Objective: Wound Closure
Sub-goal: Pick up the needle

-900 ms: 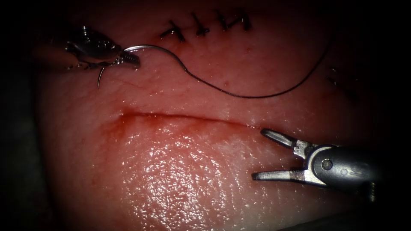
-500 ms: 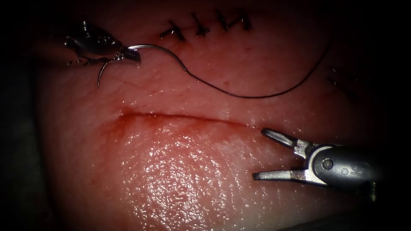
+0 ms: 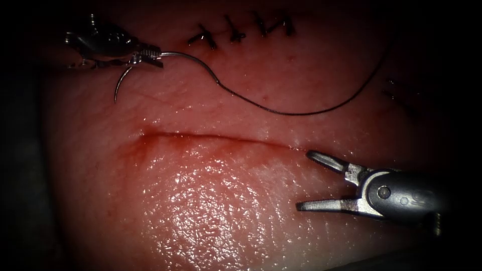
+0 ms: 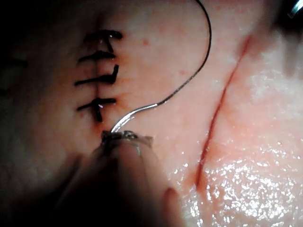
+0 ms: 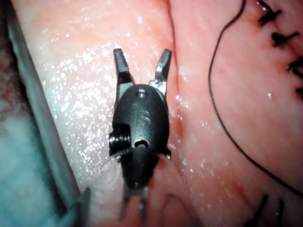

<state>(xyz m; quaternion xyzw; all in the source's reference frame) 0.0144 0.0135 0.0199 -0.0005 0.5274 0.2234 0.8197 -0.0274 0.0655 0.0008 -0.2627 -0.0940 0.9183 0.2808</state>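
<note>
While the left hand (image 3: pixel 150 54) opens its jaws around the needle (image 3: pixel 122 83) near mid-curve, it has shifted slightly left and far since the earlier frames, the needle staying in place, tip pointing near. Thread (image 3: pixel 281 111) trails right, far of the cut (image 3: pixel 211 136). Right hand (image 3: pixel 314 180) waits wide open, empty, at the cut's right end. Finished stitches (image 3: pixel 241 30) lie far. Judgement: repositioning, no bite taken.

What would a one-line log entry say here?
left tool: opening at needle mid-curve, outside tissue | right tool: open, empty | thread: slack above cut
</note>
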